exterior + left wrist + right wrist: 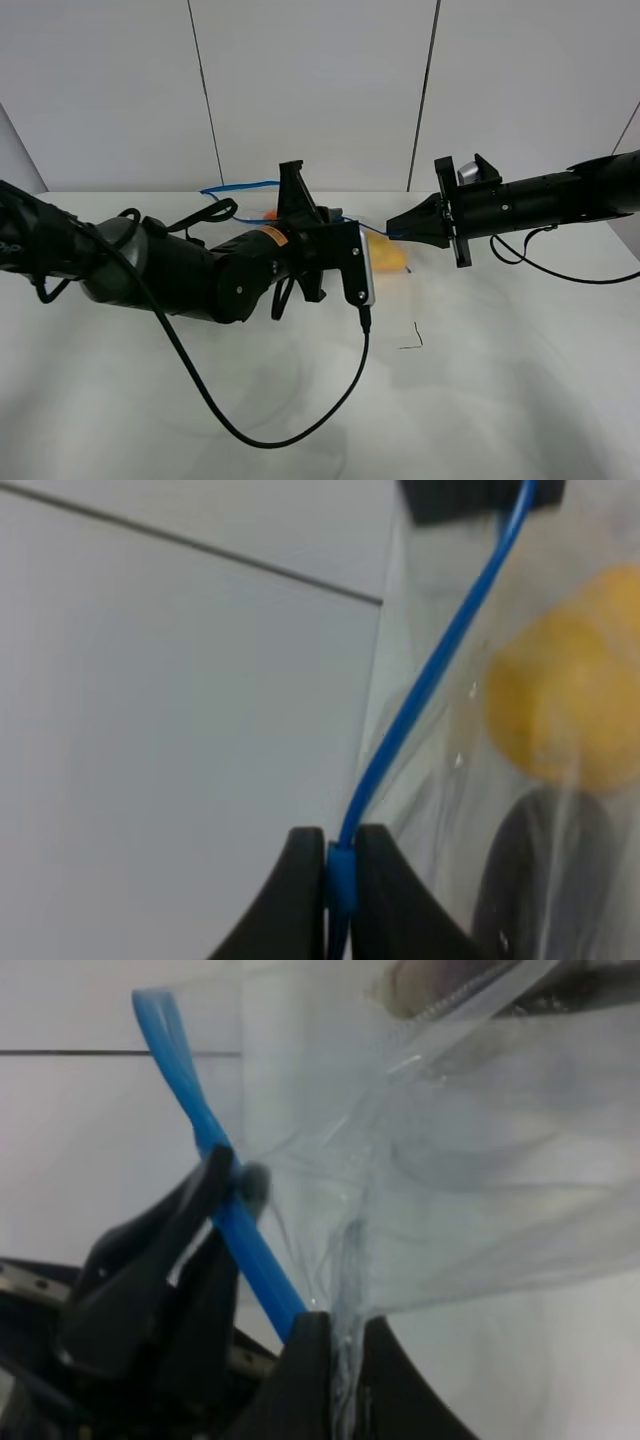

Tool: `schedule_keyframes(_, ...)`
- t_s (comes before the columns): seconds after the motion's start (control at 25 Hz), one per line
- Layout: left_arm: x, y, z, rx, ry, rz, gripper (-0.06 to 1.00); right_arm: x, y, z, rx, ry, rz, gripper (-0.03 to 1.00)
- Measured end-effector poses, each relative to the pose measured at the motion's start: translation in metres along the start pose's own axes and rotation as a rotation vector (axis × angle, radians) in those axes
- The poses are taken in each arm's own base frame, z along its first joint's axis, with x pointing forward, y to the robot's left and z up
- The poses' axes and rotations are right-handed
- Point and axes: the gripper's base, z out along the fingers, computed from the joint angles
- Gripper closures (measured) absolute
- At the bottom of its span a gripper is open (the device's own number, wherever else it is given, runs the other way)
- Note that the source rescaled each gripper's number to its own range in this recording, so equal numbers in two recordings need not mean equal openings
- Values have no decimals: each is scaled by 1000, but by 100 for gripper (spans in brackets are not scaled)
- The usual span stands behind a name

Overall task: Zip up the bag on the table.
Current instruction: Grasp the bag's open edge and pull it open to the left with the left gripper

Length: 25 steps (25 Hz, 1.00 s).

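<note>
Above table point(500, 400), left tool point(340, 852), right tool point(340, 1328) pinch bag point(480, 1160); arm label point(272, 236) unreadable.

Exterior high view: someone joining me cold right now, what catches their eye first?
The black left arm and right arm meet over the white table, with the bright blue zipper strip running between them. Up close, the left gripper is pinched shut on that strip, and the right gripper is shut on the edge of the clear bag. A yellow toy shows through the plastic.
</note>
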Motion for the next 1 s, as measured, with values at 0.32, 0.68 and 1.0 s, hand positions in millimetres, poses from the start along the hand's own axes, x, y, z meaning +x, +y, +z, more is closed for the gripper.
schedule_keyframes(0.32, 25, 7, -10, -2, 56, -1, 94, 1, 1, 1, -7, 14, -2, 97)
schedule_keyframes(0.68, 55, 1, -18, -15, 132, 8, 94, 2, 0, 1, 1, 15, -5, 97)
schedule_keyframes(1.0, 86, 5, -22, -29, 217, -1, 94, 2, 0, 1, 4, 15, -5, 97)
